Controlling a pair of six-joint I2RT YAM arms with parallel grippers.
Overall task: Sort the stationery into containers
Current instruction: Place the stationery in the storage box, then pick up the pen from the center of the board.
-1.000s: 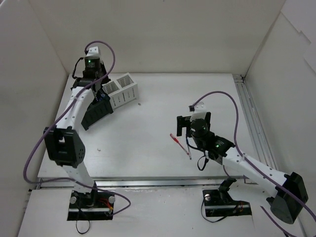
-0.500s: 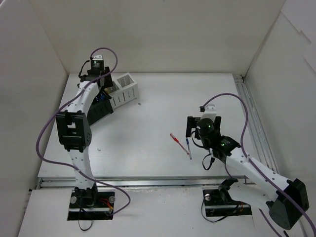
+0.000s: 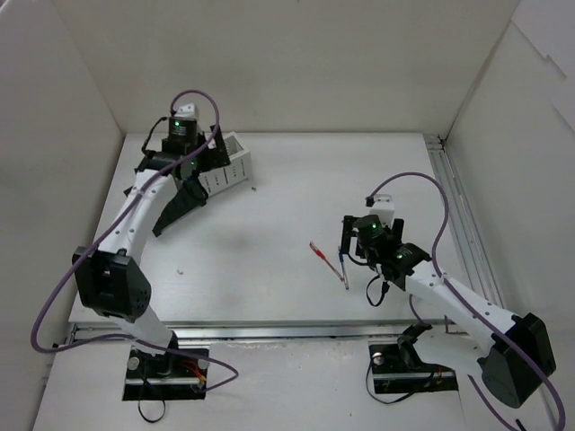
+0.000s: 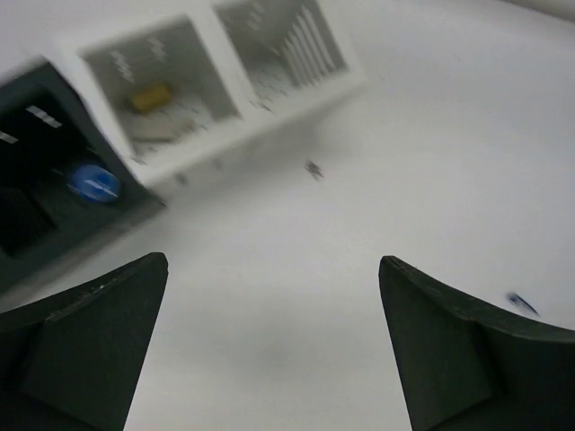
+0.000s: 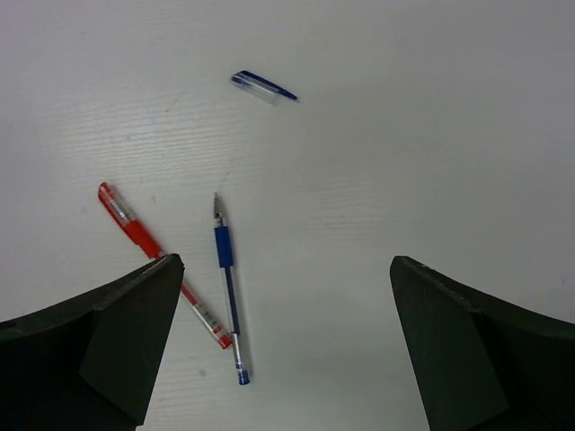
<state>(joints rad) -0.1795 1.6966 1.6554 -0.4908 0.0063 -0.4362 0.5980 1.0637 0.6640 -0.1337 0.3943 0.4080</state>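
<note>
A red pen (image 5: 157, 260) and a blue pen (image 5: 226, 283) lie on the table, meeting in a V, just ahead of my right gripper's left finger. A clear-blue pen cap (image 5: 263, 87) lies beyond them. My right gripper (image 5: 287, 261) is open and empty above the table, beside the red pen (image 3: 316, 250) and blue pen (image 3: 345, 274). The white container (image 4: 225, 126) holds a yellow item (image 4: 148, 96). Beside it, the black container (image 4: 54, 215) holds something with a blue round end (image 4: 94, 182). My left gripper (image 4: 274, 261) is open and empty, over bare table in front of the white container (image 3: 226, 169).
White walls close in the table at the back and both sides. A metal rail (image 3: 458, 224) runs along the right edge. Two small specks (image 3: 254, 189) lie on the table surface. The black container (image 3: 175, 205) sits partly under my left arm.
My left gripper has opened and its arm has swung from over the black container toward the white one. My right gripper has shifted slightly right of the pens, staying open.
</note>
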